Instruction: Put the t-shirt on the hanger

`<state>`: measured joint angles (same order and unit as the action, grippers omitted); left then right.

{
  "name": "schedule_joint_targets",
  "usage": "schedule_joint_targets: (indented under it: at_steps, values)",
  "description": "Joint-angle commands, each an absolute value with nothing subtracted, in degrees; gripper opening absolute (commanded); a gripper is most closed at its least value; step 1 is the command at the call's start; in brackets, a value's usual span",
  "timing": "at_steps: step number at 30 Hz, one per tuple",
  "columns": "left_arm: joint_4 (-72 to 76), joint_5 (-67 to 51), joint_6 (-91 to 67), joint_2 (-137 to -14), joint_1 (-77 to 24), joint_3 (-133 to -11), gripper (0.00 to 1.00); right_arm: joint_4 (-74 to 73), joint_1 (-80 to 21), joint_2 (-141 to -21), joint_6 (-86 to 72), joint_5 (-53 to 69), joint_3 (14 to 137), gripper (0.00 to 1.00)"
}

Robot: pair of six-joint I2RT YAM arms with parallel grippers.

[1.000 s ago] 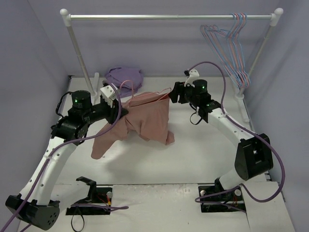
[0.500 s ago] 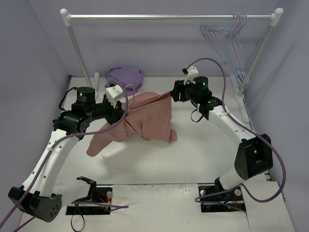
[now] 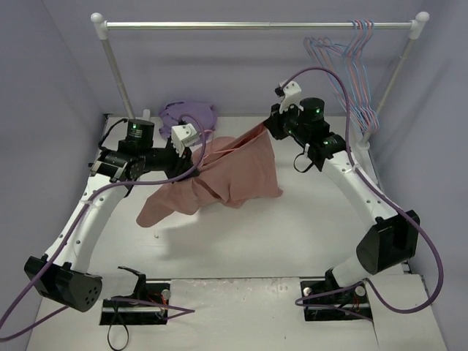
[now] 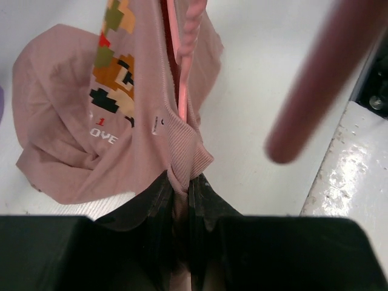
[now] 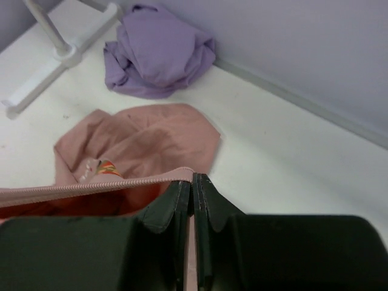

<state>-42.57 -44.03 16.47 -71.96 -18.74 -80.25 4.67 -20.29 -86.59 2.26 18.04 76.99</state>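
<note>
My left gripper [image 4: 182, 182] clamps the ribbed collar of the dusty salmon-pink fabric t-shirt [image 3: 241, 172]; my right gripper [image 5: 192, 182] pinches its edge; it hangs between them near the white table's [image 3: 292, 234] far edge; the thin pale-pink wire hanger [image 4: 193, 27] looks partly threaded inside; I judge the shoulders still need seating

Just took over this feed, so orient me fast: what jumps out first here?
The salmon-pink t-shirt hangs stretched above the table, pinched at its ribbed neckline by the left tool and at the other end by the right tool. Behind it lies a crumpled purple garment, and spare wire hangers dangle at the right end of the rail.
</note>
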Motion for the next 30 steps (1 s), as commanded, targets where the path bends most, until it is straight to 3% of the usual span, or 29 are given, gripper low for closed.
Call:
schedule_joint_targets:
  at_steps: [1, 12, 17, 25, 30]
  values:
    - [-45.4, -50.1, 19.1, -71.0, -18.8, -84.2, 0.00, 6.2, -19.8, -84.1, 7.6, 19.3, 83.8, 0.04]
    - [-48.7, -59.1, 20.9, -73.5, -19.1, -87.0, 0.00, -10.2, -23.9, -95.9, 12.7, 29.3, 104.6, 0.06]
    - [-44.1, -61.3, 18.7, -72.1, -19.1, -82.7, 0.00, -16.9, -25.8, -99.6, 13.3, 29.1, 105.9, 0.25]
    - [-22.8, -64.8, 5.3, -67.3, -18.6, -68.8, 0.00, -17.3, -25.4, -97.8, 14.0, 29.1, 99.9, 0.31]
    - [-13.3, -66.7, -2.3, -68.2, -17.7, -62.2, 0.00, -17.4, -25.2, -97.4, 14.8, 28.4, 97.2, 0.44]
